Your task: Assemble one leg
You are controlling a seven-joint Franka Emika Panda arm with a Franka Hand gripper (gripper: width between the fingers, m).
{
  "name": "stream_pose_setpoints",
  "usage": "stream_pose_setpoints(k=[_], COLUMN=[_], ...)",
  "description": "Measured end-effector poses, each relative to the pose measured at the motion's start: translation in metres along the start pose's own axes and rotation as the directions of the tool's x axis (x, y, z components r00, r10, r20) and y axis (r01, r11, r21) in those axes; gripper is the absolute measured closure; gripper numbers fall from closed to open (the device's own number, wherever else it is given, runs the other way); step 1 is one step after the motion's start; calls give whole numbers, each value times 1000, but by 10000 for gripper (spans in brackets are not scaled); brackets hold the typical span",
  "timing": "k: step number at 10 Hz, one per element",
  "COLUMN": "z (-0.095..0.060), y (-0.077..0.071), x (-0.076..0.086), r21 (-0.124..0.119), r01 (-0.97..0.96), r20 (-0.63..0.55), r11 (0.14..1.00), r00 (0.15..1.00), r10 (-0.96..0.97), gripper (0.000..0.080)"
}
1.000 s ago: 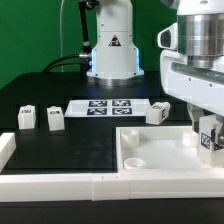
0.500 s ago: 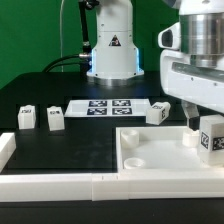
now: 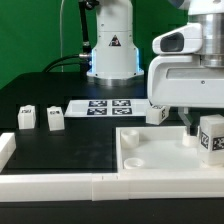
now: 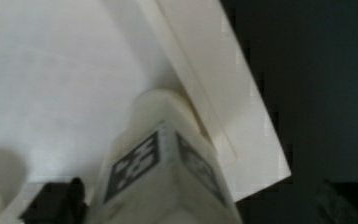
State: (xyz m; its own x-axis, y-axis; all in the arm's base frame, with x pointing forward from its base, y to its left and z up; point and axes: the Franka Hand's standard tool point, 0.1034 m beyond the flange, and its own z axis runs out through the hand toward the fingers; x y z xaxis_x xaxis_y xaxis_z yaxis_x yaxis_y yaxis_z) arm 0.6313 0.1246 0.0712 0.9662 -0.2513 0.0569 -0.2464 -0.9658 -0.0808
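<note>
My exterior view alone shows two spare legs (image 3: 40,118) (far left); the leg (image 3: 211,136) stands in the tray (image 3: 150,160), below my spread gripper (image 3: 190,122).

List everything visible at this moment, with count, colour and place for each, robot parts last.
legs: four in view, white with black-and-white tags; two side by side on the table at the exterior view's left, one beside the marker board's right end, one upright in the tray-like piece at its right edge
tray-like piece: one, white, round corner sockets, front right in the exterior view
border bars: white, along the front edge
marker board: one, white with black tags, table centre
table: one, black
robot base: one, white, behind the marker board
gripper: one, white body with dark fingers, open, above the tray-like piece
</note>
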Motion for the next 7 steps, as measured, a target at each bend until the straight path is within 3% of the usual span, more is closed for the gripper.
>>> stream_pose_setpoints(k=[3, 5, 7], z=[0, -1, 0], y=[4, 4, 4], x=[2, 3, 3], r21=[-5, -8, -8], r01=[273, 327, 327], r20=[-4, -8, -8], r11=[962, 945, 945], r00=[962, 945, 945], r10=[-273, -327, -327], gripper=[151, 151, 412])
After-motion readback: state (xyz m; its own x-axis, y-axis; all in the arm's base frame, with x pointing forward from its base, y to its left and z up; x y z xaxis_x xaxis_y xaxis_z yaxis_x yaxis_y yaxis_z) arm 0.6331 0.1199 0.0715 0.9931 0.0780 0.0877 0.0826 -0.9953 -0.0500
